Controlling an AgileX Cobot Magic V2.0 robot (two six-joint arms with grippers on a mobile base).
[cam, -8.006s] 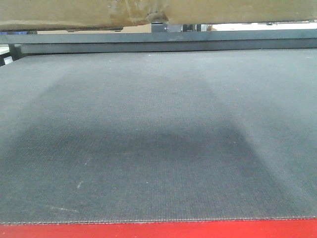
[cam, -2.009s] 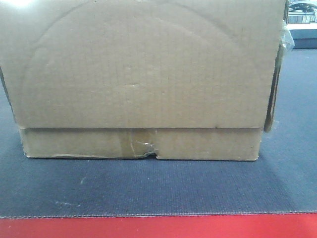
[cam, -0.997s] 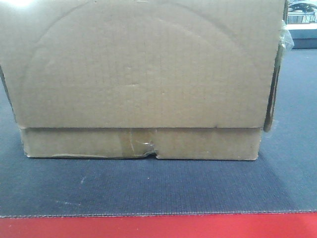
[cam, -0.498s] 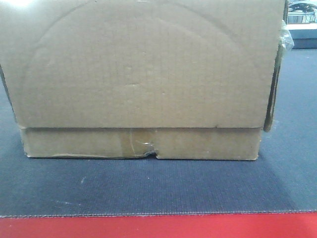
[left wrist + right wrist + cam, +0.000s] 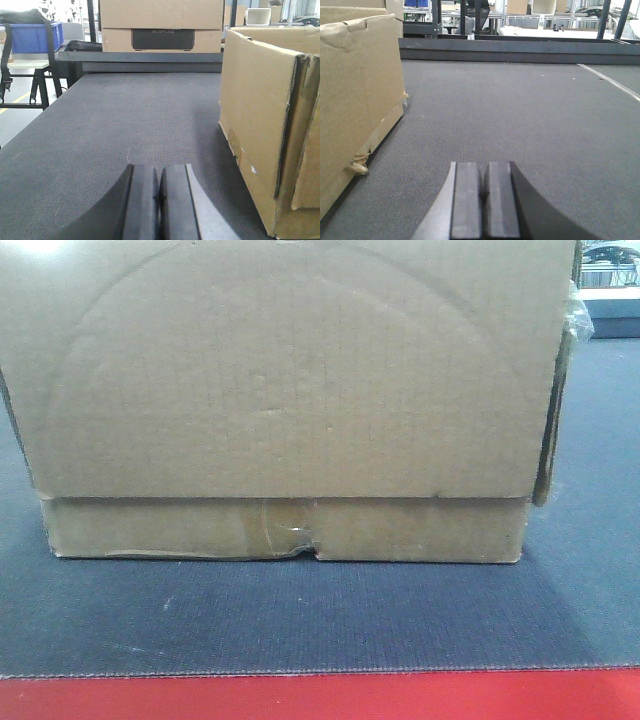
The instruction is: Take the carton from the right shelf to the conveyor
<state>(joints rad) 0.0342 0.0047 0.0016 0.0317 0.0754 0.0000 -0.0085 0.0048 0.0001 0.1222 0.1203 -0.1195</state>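
Nothing has shifted lately: carton rests on conveyor, both claws clenched empty, so withdrawing arms might clip it.

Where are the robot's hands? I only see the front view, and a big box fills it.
Observer: The left gripper is off the box's left side, low over the belt, apart from the cardboard.
Operator: And the other one?
Observer: The right gripper is off the opposite side, also apart from the box, with bare belt ahead of it.
Operator: Are they holding anything?
Observer: No. Both have their fingers pressed together with nothing between them.
Operator: What's behind the box?
Observer: In the left wrist view, another brown carton stands past the belt's far end, with a blue bin to its left.
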